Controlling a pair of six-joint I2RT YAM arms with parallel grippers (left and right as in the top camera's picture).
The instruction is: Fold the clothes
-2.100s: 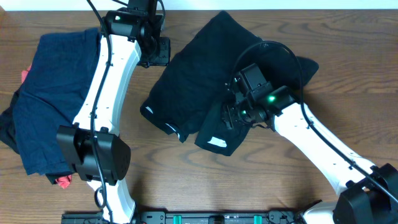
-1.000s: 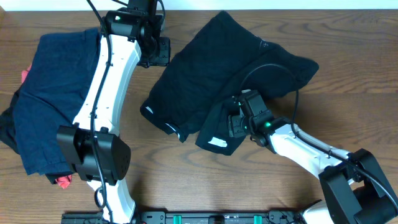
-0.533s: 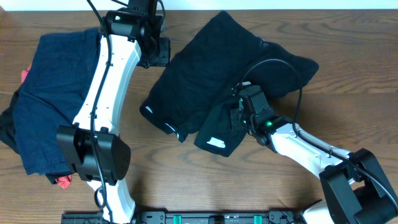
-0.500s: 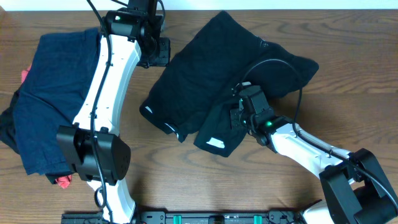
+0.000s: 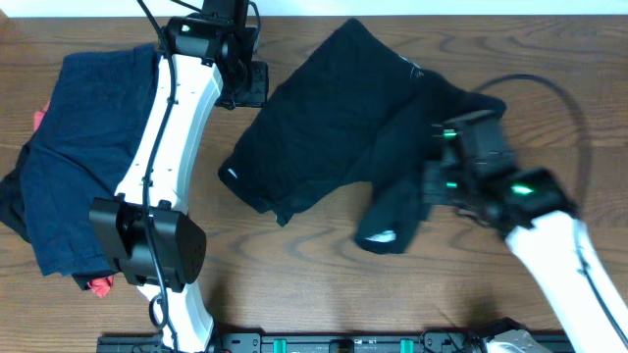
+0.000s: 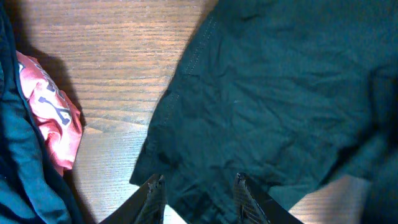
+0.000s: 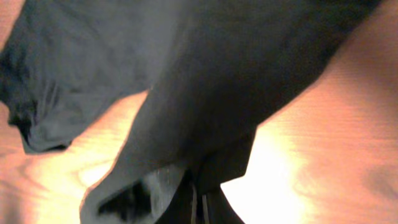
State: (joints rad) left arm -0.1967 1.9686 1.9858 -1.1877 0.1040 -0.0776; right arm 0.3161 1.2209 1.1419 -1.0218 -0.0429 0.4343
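The black shorts (image 5: 324, 127) lie spread across the middle of the table. My right gripper (image 5: 430, 186) is shut on one leg of them and holds it off the table, so the fabric hangs with a white logo (image 5: 385, 235) at its low end. The right wrist view shows the jaws (image 7: 199, 199) pinched together on dark cloth (image 7: 217, 81). At the shorts' upper left edge my left gripper (image 5: 250, 83) hovers, its fingers (image 6: 198, 186) apart over the black fabric (image 6: 280, 93) and holding nothing.
A navy blue garment (image 5: 78, 147) lies at the far left under the left arm. Bits of a red-orange printed one (image 5: 39, 120) poke out beside it, also seen as the red-orange garment (image 6: 53, 118). Bare wood table (image 5: 294, 284) runs along the front.
My right gripper has shut on the shorts' leg and carried it up and to the right, off the table. The left arm has not moved.
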